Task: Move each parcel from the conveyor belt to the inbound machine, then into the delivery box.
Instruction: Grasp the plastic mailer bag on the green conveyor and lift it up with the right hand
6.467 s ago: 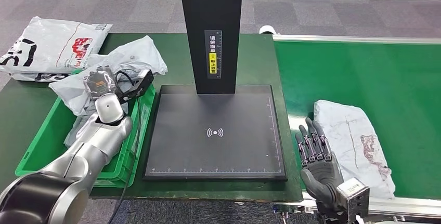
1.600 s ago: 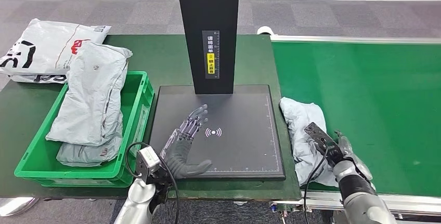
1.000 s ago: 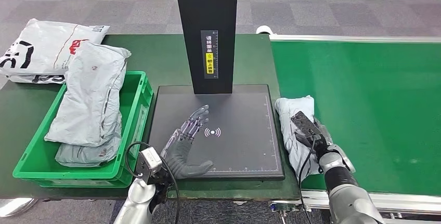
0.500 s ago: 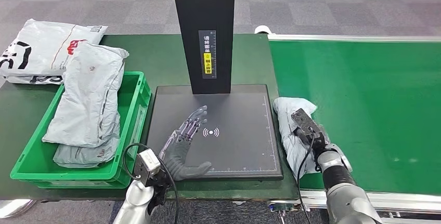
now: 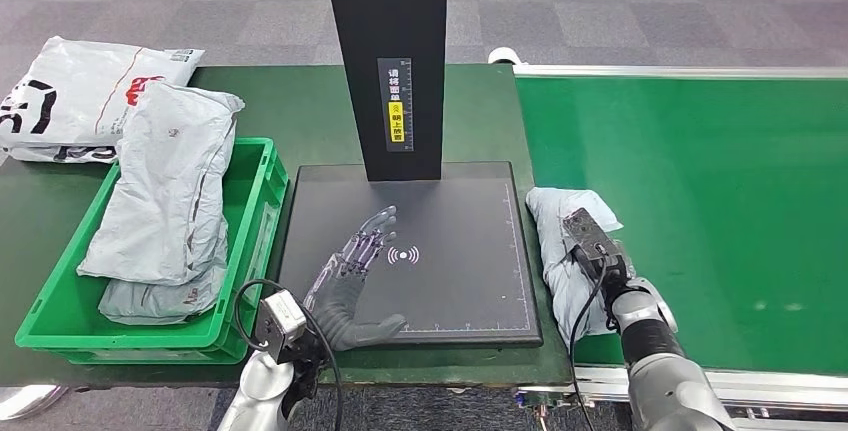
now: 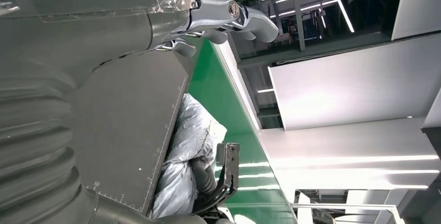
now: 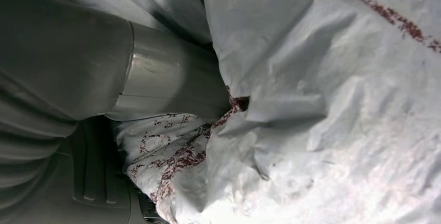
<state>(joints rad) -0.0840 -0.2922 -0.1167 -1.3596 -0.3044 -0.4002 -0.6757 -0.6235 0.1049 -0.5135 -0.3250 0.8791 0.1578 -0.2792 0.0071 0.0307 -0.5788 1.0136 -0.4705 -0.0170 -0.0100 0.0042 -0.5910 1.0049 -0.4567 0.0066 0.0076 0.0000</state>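
A crumpled grey parcel (image 5: 553,219) with red print lies at the conveyor belt's (image 5: 700,191) left edge, right beside the black scanner plate (image 5: 460,291) of the inbound machine. My right hand (image 5: 603,273) grips it from the near side. In the right wrist view the thumb (image 7: 166,86) digs into the bunched parcel (image 7: 333,109). My left hand (image 5: 350,286) lies open and flat over the plate, fingers spread and pointing towards the column (image 5: 385,61). The left wrist view shows those fingers (image 6: 229,16), the plate (image 6: 135,130) and the parcel (image 6: 190,146) beyond.
The green delivery crate (image 5: 45,306) stands left of the plate with grey parcels (image 5: 160,191) stacked in it, the top one overhanging its far rim. A white printed parcel (image 5: 90,76) lies on the table behind it. The belt stretches away to the right.
The right hand took hold of the parcel and dragged it left to the belt's edge beside the plate. The left hand left the crate and now hovers over the plate. The camera shifted slightly.
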